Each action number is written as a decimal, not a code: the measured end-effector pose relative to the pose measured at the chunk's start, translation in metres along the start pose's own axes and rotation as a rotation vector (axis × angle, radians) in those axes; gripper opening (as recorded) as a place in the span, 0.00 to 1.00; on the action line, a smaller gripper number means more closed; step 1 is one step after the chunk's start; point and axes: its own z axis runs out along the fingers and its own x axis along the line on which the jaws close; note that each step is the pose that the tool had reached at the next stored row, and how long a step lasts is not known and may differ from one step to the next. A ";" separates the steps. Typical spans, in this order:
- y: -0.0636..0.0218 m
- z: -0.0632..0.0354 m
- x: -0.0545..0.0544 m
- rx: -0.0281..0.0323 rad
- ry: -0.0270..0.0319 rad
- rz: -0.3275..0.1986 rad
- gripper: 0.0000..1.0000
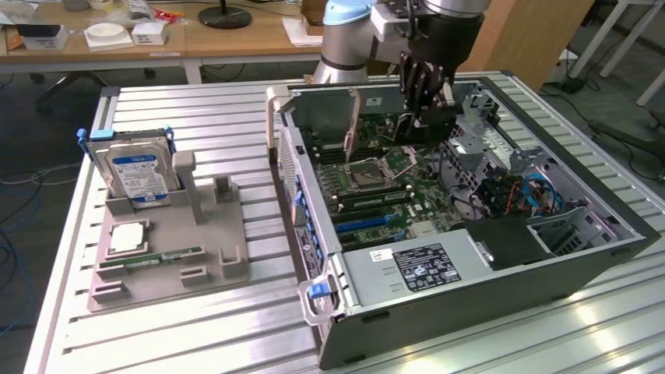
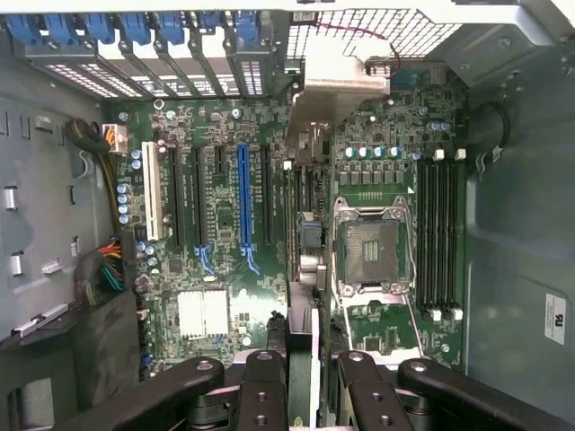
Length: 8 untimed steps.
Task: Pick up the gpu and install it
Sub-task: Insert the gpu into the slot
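Note:
My gripper (image 1: 424,109) hangs over the back part of the open computer case (image 1: 582,265), shut on the gpu (image 1: 428,127), a dark flat card held on edge above the motherboard (image 1: 379,191). In the wrist view the black fingers (image 2: 260,386) clamp the card, which is seen edge-on. Its silver end bracket (image 2: 337,85) points toward the case's rear slot openings. The card hovers over the board between the blue expansion slot (image 2: 243,206) and the open CPU socket (image 2: 373,247), not touching any slot.
A grey fixture (image 1: 208,257) at the exterior view's left holds a silver hard drive with a blue label (image 1: 140,175), a CPU (image 1: 127,236) and a green RAM stick (image 1: 156,257). Inside the case are the power supply (image 1: 416,269), cables (image 1: 525,195) and RAM slots (image 2: 437,233).

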 end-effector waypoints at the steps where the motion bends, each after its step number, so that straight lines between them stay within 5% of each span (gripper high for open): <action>1: 0.0000 0.0008 0.000 -0.0005 0.0001 0.000 0.27; 8: 0.0001 0.0056 0.000 -0.0015 0.0001 -0.005 0.27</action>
